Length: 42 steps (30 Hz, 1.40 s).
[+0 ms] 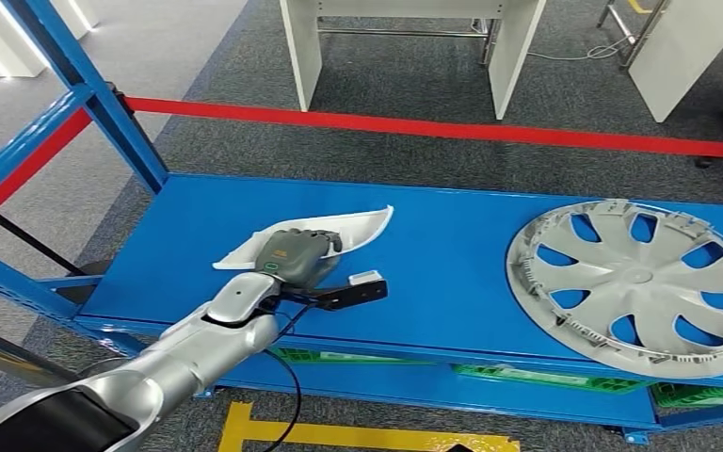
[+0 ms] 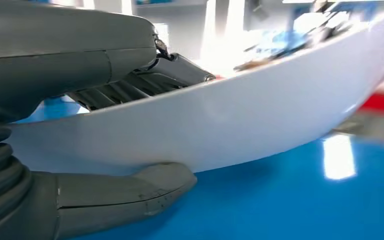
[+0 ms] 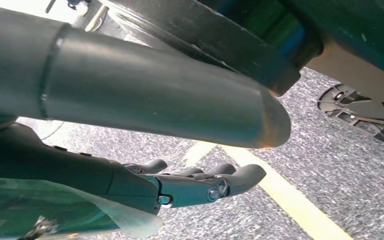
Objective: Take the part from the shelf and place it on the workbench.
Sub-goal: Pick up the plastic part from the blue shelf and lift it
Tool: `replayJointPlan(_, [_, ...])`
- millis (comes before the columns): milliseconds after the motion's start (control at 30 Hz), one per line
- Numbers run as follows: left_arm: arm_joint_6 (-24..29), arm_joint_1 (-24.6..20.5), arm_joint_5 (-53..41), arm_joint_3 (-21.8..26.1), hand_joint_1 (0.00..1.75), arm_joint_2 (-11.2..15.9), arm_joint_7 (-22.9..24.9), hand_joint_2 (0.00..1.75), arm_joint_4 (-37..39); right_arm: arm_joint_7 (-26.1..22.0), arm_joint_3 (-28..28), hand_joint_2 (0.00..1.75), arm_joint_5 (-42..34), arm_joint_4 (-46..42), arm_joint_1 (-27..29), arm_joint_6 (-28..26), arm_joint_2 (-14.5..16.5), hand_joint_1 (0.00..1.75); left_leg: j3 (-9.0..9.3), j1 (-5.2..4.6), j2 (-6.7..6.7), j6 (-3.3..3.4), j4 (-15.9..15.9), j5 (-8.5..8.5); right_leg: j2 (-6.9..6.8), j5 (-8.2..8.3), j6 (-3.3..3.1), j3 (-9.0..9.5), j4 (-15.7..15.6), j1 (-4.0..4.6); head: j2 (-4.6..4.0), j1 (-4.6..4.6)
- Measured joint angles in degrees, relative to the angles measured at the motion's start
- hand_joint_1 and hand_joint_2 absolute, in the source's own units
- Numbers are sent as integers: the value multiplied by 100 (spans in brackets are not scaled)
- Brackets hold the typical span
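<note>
Your left hand (image 1: pixel 297 252) is clamped on the white part (image 1: pixel 358 226), thumb beneath and fingers over its rim, near the shelf's (image 1: pixel 452 245) left end. Lift straight up, keeping it level. Your right hand (image 3: pixel 200 185) hangs empty, fingers loosely apart.

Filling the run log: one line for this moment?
left hand grips white part | on blue shelf | right hand open, hanging

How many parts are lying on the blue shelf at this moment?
2. A white curved part lies toward the left of the blue shelf, gripped by the left hand. A silver wheel cover lies at the right end. Lower levels may hide more.
</note>
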Motion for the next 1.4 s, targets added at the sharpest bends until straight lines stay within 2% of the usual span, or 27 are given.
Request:
replayJointPlan(100, [493, 164, 391, 111, 175, 20, -787, 175, -94, -45, 0, 0, 5, 0, 5, 2, -2, 0, -1, -1, 0, 0, 0, 0, 2, 0, 0, -2, 0, 0, 0, 1])
replayJointPlan(200, [701, 398, 523, 279, 175, 25, -1323, 175, -295, -103, 0, 0, 5, 1, 17, 1, -8, 0, -2, -1, 0, 0, 0, 0, 2, 0, 0, -4, 0, 0, 0, 1])
replayJointPlan(300, [739, 792, 675, 774, 175, -86, -2215, 175, -854, -187, -4, 0, -5, 2, 46, -20, -10, 0, -8, -2, 0, 0, 1, 0, 1, -1, 0, -11, 0, -1, 0, 0])
replayJointPlan(400, [740, 1130, 1408, 1210, 175, -273, -2894, 175, -1433, -250, -23, 0, -55, 2, 93, -60, -11, 0, -17, -3, 3, 1, 1, -1, 7, 0, 1, -21, 0, -2, 0, 0])
replayJointPlan(500, [707, 1478, 2501, 1091, 175, -301, -2941, 175, -2220, -346, -71, 0, -169, 8, 179, -144, -11, 0, -22, -3, 1, 3, 2, -2, 0, -1, 1, -24, 0, -4, 0, -1])
replayJointPlan(633, [683, 1825, 2995, 591, 175, -217, -2807, 175, -3067, -435, -150, 0, -234, 27, 252, -207, -11, 0, -31, -3, -3, 3, 2, -2, -4, -1, 1, -28, 0, -3, 0, 1])
replayJointPlan(767, [490, 2127, 3892, 216, 175, -70, -3182, 175, -3770, -419, -212, 0, -305, 39, 316, -231, -10, 0, -30, -3, 1, 3, 2, -2, 1, -1, 1, -30, 0, -3, 0, 0])
replayJointPlan(933, [98, 2744, 5005, -218, 175, 195, -3572, 175, -4895, -392, -305, 0, -351, 66, 376, -252, -9, 0, -34, -14, 1, 9, 9, -9, 0, -1, 2, -33, -3, -18, 0, 0])
replayJointPlan(1100, [-54, 3029, 5379, -371, 175, 433, -3703, 175, -5505, -390, -332, 0, -351, 79, 389, -249, -9, 0, -43, -35, 0, 39, 35, -23, -2, 6, 30, -33, -3, -41, 0, -2])
replayJointPlan(1200, [-262, 3104, 5745, -399, 175, 505, -3817, 175, -5669, -393, -338, 0, -332, 80, 389, -234, -9, 0, -63, -50, 0, 81, 67, -29, 0, 20, 75, -33, -7, -53, 0, -2])
replayJointPlan(1300, [-942, 3254, 6693, -385, 175, 566, -3980, 175, -5912, -414, -340, 0, -276, 81, 390, -217, -9, 0, -61, -44, 15, 184, -4, 53, 5, 24, 155, -42, -28, -60, 0, -1])
replayJointPlan(1367, [-1476, 3348, 7144, -346, 175, 606, -4012, 175, -6105, -428, -339, 0, -232, 81, 389, -208, -10, 0, -64, -11, 35, 267, -108, 145, 5, -202, 174, -163, 216, -51, 0, 19])
replayJointPlan(1400, [-1659, 3384, 7227, -326, 175, 622, -4014, 175, -6175, -433, -339, 0, -217, 81, 387, -205, -12, 0, -76, -3, 43, 287, -125, 168, 2, -398, 176, -291, 511, -51, 0, 33])
